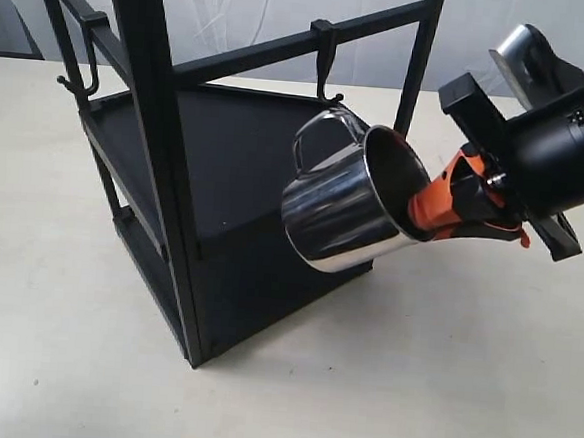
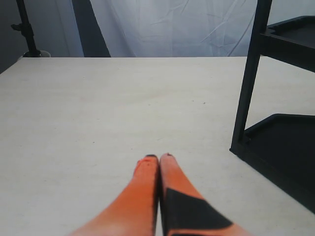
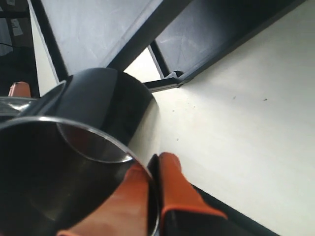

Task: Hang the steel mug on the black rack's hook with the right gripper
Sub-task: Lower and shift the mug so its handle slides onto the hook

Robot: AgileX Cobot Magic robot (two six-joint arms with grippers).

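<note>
Right end effector [image 1: 427, 220] on steel mug [image 1: 337, 217] rim

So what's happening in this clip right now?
The right gripper holds the steel mug by its rim, one orange finger inside and one outside, tilted in the air beside the black rack. The mug's handle sits just below the hook on the rack's crossbar but is not hung on it yet. The left gripper rests apart over the table, fingers together, holding nothing.
</note>
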